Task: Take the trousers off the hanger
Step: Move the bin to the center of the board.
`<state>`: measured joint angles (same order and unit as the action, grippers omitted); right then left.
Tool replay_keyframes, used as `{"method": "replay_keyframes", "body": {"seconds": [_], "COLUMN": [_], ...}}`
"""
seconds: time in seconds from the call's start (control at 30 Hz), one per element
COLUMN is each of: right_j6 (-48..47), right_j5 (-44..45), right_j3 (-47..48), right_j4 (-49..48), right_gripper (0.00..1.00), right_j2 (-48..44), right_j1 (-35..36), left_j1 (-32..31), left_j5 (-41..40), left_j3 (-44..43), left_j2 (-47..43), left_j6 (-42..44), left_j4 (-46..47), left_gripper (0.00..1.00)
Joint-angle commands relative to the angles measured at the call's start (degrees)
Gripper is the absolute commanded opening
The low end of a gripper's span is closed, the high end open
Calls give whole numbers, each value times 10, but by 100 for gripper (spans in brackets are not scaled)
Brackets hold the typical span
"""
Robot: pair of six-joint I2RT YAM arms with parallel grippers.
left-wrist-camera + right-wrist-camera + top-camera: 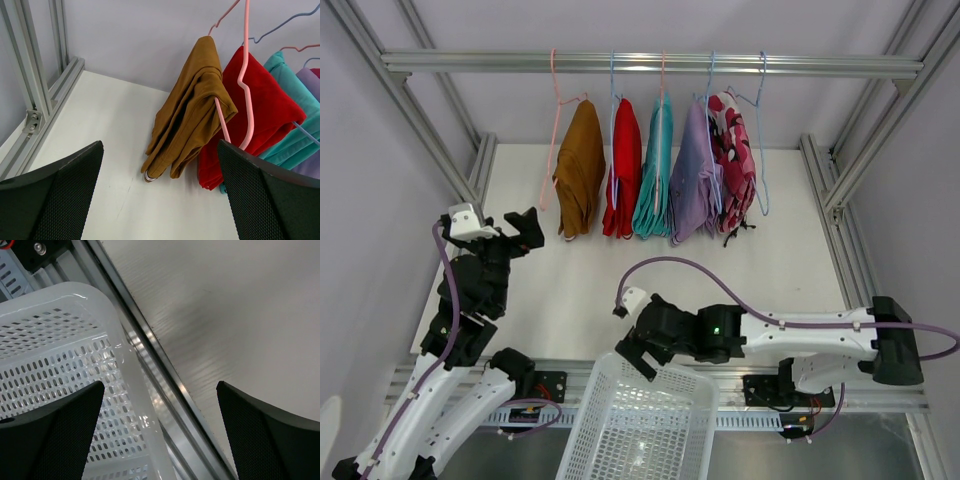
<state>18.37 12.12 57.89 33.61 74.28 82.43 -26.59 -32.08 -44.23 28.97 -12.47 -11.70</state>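
Five trousers hang folded over wire hangers on the back rail (650,63): mustard-brown (580,168), red (623,168), teal (655,170), lilac (692,175) and pink camouflage (732,150). My left gripper (518,238) is open and empty, low over the table to the left of the mustard-brown pair. In the left wrist view that pair (190,115) drapes over a pink hanger (245,85), with red (265,115) and teal (295,145) behind, beyond my open left gripper (160,200). My right gripper (638,362) is open and empty above the basket's far rim.
A white perforated basket (638,425) stands at the table's near edge; its rim (120,365) shows in the right wrist view beside the metal edge rail (165,385). A blue hanger (761,150) with the pink camouflage trousers hangs at the right end. Aluminium frame posts (480,170) flank the table.
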Motion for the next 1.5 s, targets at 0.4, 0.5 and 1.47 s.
{"method": "replay_keyframes", "body": {"seconds": [0.4, 0.5, 1.47], "right_j6": [16, 19, 191], "right_j5": [14, 24, 185], "right_j3": [8, 4, -89], "right_j4": [-34, -27, 121], "right_gripper": [86, 63, 0], "right_j2": [86, 75, -113], "right_j1": [43, 42, 40], "left_j1": [-9, -9, -18], "left_j5": [3, 3, -12], "left_j3": [7, 7, 12], "left_j2": [3, 5, -6], "left_j6": [8, 10, 30], "left_j4": [22, 21, 34], "left_gripper": [99, 99, 100]}}
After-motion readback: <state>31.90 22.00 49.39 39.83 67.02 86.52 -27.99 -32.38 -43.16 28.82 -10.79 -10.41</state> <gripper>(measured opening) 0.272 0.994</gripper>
